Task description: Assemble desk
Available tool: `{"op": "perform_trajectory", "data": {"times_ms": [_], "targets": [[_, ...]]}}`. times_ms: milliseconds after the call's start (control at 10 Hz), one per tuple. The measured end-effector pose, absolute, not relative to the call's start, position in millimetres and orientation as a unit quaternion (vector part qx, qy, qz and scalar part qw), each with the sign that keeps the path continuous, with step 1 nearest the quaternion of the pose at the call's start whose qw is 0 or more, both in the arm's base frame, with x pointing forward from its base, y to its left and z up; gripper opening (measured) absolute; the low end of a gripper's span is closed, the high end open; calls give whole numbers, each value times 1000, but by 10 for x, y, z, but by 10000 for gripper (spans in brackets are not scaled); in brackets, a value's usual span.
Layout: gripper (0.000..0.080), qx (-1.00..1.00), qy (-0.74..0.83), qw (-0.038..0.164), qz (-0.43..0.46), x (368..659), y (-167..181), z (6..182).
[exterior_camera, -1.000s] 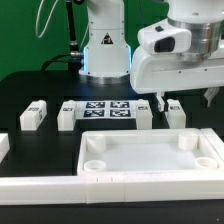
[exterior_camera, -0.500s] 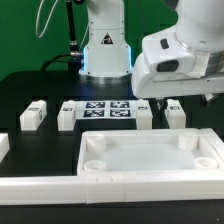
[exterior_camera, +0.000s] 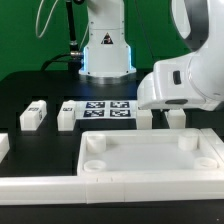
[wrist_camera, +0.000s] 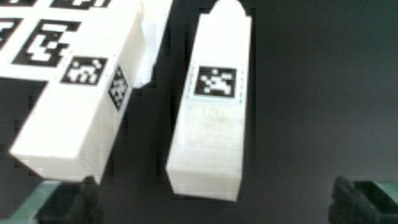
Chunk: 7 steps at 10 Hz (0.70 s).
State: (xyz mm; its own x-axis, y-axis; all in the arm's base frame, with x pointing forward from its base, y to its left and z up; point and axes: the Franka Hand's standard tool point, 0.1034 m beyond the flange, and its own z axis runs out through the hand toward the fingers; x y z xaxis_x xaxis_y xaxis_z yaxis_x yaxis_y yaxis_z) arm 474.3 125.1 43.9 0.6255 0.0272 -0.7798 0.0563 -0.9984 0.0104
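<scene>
The white rimmed tabletop (exterior_camera: 150, 152) with round corner sockets lies at the front of the black table. Several blocky white tagged legs lie in a row behind it: two on the exterior view's left (exterior_camera: 33, 115) (exterior_camera: 68, 115) and two on its right (exterior_camera: 143, 118) (exterior_camera: 176, 117). The arm's white hand housing (exterior_camera: 185, 85) hangs over the right pair and hides the fingers. In the wrist view my gripper (wrist_camera: 214, 205) is open and empty, with one leg (wrist_camera: 222, 100) lying between its fingers (wrist_camera: 63, 200). A second leg (wrist_camera: 80, 110) lies beside it.
The marker board (exterior_camera: 105, 108) lies between the leg pairs and also shows in the wrist view (wrist_camera: 54, 30). A long white border bar (exterior_camera: 40, 185) runs along the front, and a short piece (exterior_camera: 3, 145) sits at the left edge. The robot base (exterior_camera: 105, 50) stands behind.
The arm's hand has turned, and now covers more of the two right legs. The parts on the table have not moved.
</scene>
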Motion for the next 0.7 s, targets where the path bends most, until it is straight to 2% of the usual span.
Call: {"op": "perform_trajectory", "data": {"times_ms": [300,700], "targets": [[648,901,22,17,-433,4731,1256,433],[648,892,14,15,-452,4423,1340,151]]}}
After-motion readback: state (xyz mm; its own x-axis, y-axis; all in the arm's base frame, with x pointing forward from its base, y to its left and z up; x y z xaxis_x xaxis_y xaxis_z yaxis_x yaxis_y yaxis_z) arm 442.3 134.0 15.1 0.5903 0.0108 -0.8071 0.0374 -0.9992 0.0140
